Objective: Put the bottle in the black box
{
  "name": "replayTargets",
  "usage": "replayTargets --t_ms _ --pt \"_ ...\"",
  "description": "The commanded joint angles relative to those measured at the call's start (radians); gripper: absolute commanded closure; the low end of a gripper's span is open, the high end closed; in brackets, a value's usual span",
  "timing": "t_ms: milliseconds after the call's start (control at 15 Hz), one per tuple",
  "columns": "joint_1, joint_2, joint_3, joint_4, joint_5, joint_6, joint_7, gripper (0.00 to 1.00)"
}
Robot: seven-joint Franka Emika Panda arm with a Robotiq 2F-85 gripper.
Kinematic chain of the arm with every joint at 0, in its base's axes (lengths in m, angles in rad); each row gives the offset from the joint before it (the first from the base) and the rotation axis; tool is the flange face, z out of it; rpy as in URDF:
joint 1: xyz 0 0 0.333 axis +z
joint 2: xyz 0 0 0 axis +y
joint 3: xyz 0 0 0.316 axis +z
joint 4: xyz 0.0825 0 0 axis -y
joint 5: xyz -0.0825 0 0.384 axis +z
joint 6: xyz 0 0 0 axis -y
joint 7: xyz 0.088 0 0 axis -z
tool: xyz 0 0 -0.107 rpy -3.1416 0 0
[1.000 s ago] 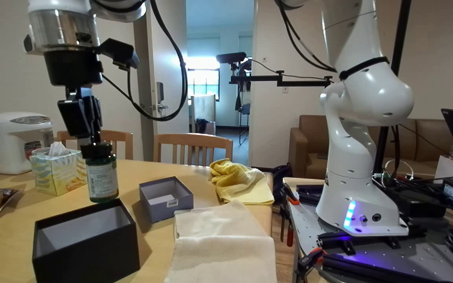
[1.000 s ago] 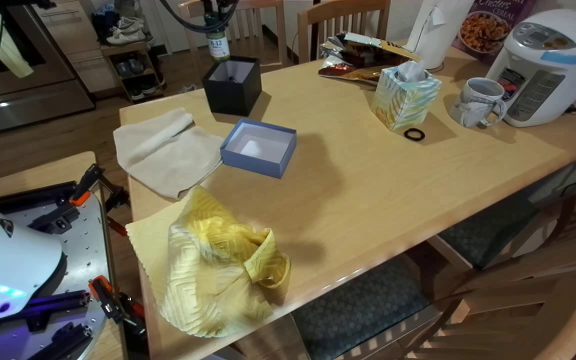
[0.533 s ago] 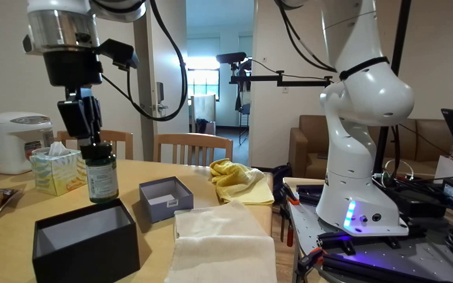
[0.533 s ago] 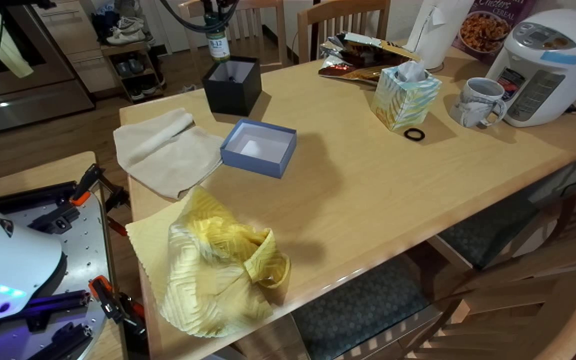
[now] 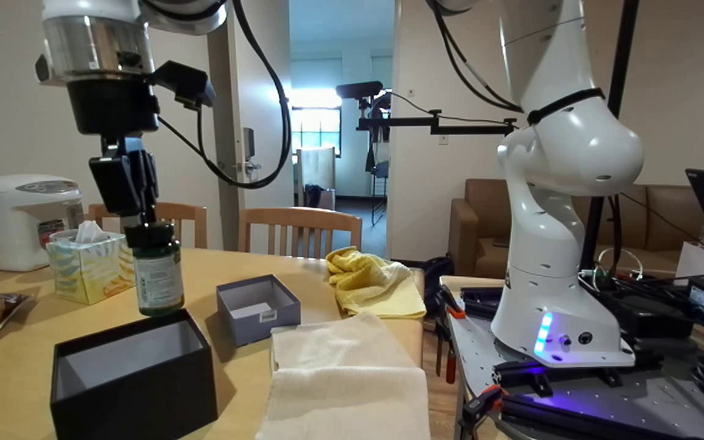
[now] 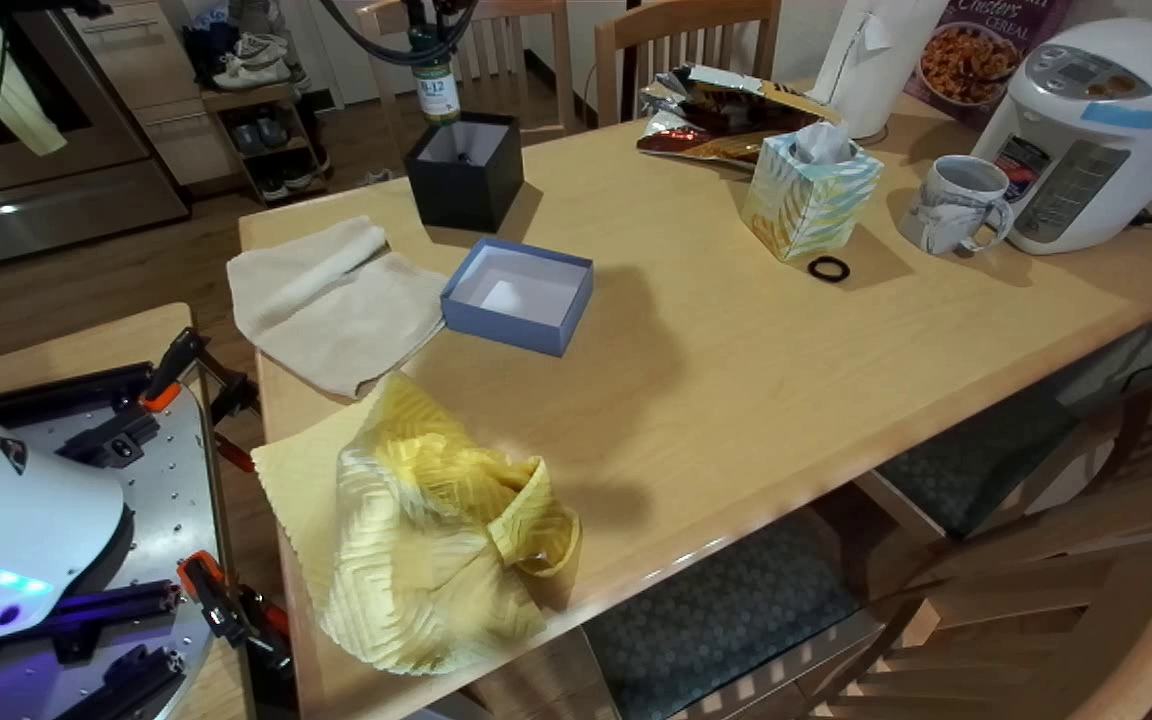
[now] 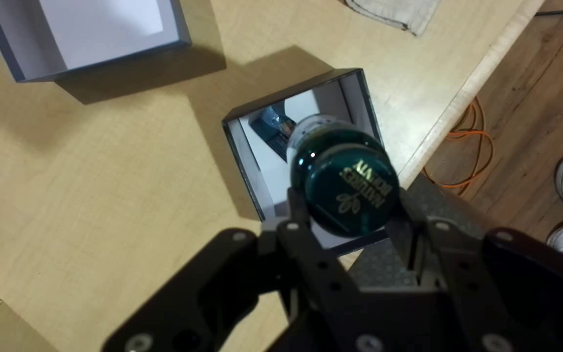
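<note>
The worktop (image 6: 786, 370) carries the black box (image 5: 135, 391). Over its opening, our claw (image 7: 351, 204) pinches the Nature's Bounty B-12 bottle (image 5: 159, 280) by its cap (image 7: 352, 189); the bottle hangs upright, not yet inside. We expect it light, stiff and, being glossy, somewhat slippery, so we judge the cap the best place to grip.

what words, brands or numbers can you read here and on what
"NATURE'S BOUNTY" on the cap of the bottle
"B-12" on its label
"Chesters" (clipped, likely) on the purple cereal box
"CEREAL" on that same box
Too small or blurred: markings on the water boiler, foil bag and grey-blue box; the bottle's fine print
</note>
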Motion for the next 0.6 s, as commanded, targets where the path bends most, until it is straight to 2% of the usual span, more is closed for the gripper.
replayTargets --t_ms 0,533 --pt "0.002 0.022 -0.002 0.01 0.022 0.032 -0.019 0.82" --pt "0.013 0.135 0.001 0.035 0.022 0.112 -0.04 0.82"
